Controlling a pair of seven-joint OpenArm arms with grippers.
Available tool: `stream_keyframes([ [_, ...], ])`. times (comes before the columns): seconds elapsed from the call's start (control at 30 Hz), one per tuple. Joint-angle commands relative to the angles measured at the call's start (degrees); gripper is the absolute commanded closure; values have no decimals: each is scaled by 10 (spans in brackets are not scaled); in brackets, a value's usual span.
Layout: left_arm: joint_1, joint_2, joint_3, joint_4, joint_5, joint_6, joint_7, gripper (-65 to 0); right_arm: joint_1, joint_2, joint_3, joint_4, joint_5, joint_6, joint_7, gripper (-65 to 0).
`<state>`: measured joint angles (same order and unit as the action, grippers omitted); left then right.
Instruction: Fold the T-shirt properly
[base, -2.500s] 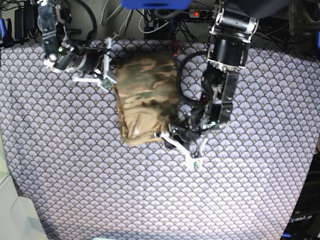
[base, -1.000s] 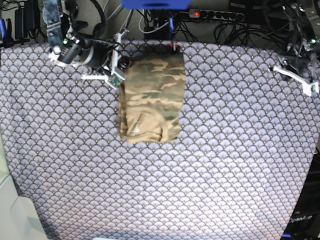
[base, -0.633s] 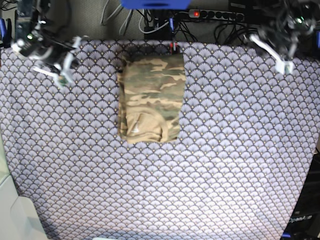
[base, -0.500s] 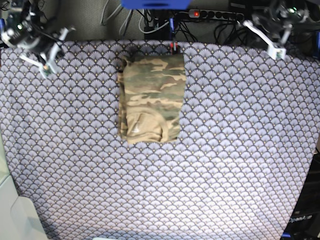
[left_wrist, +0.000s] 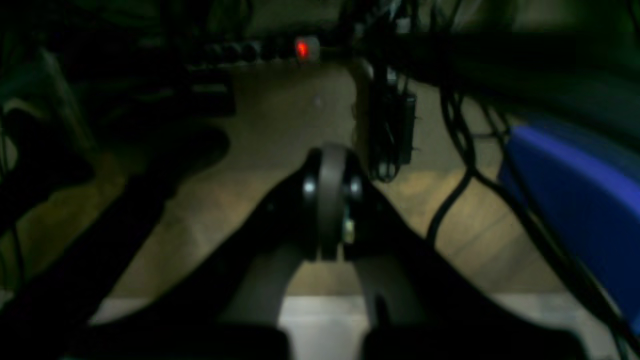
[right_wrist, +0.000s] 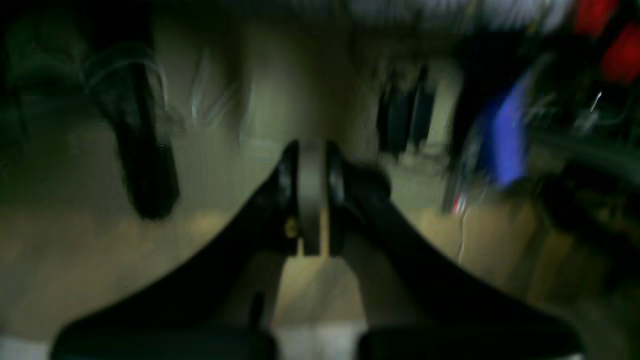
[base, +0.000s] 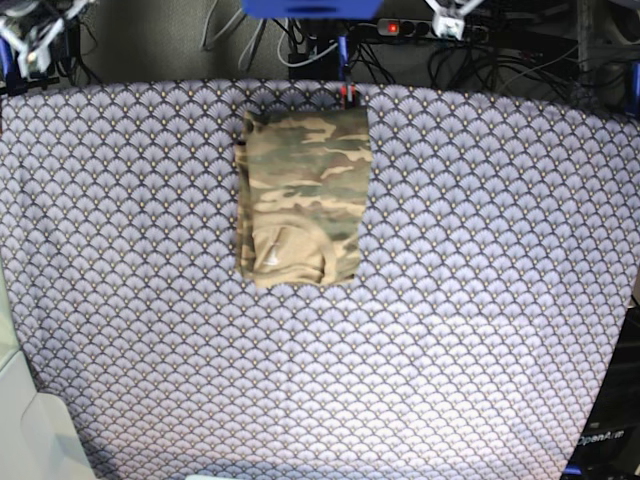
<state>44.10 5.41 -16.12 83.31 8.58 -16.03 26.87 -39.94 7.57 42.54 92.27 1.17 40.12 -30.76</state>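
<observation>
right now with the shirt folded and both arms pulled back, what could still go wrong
The T-shirt lies folded at the far edge of the tablecloth, beside cables, so a nudge could push it off or snag it. Its near end looks bunched and uneven, so the fold may loosen. The left gripper and right gripper are shut over dangling cables behind the table, which could catch.

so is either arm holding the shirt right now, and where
Nothing is held. The left end effector and right end effector are both shut on nothing, and the folded T-shirt lies alone on the tablecloth.
</observation>
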Motion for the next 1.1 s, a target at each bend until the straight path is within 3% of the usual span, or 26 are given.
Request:
stream_keyframes([
  [0.0, 7, 11, -4, -21, 4, -2, -24, 0, 11, 6, 5, -37, -21, -1, 29, -2],
  [0.1, -22, 19, -16, -108, 14, 1, -102, 0, 67, 6, 15, -194, -104, -1, 127, -2],
  [0.3, -106, 15, -42, -322, 13, 3, -222, 0, 168, 12, 132, -475, -279, -1, 318, -2],
  [0.43, -189, -16, -47, -501, 14, 5, -294, 0, 190, 11, 181, -601, -371, -1, 460, -2],
  [0.57, -303, -61, -84, -714, 10, 6, -322, 0, 199, 13, 178, -702, -457, -2, 556, -2],
  [0.7, -375, -94, -106, -833, 11, 15, -421, 0, 228, 21, 154, -805, -572, -260, 596, -2],
  [0.8, -406, -103, -102, -833, 14, 90, -434, 0, 260, 27, 151, -890, -638, -415, 594, -2],
  [0.93, -427, -103, -88, -833, 48, 158, -434, 0, 289, 12, 152, -918, -711, -543, 547, -3],
  [1.07, -439, -103, -83, -833, 78, 220, -434, 0, 297, -1, 153, -918, -745, -600, 528, -3],
])
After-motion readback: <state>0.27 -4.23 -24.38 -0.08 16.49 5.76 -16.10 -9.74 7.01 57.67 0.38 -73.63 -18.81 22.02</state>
